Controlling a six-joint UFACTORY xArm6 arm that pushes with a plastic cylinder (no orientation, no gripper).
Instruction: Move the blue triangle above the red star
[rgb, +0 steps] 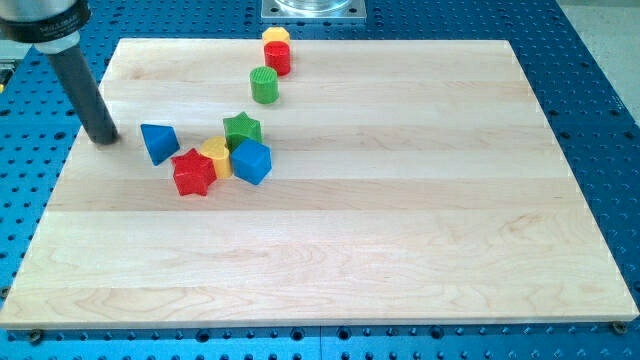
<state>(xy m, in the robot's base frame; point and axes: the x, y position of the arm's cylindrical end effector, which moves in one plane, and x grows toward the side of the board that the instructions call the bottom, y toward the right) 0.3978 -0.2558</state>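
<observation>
The blue triangle (159, 141) lies on the wooden board (400, 220) at the view's left, just up and left of the red star (192, 173), close to it or touching it. My tip (103, 138) rests on the board to the left of the blue triangle, a small gap apart from it. The rod rises toward the view's top left corner.
A yellow block (215, 155), a green star (242, 130) and a blue cube (251, 161) cluster right of the red star. A green cylinder (264, 85), a red cylinder (278, 58) and a yellow block (275, 36) stand near the top edge.
</observation>
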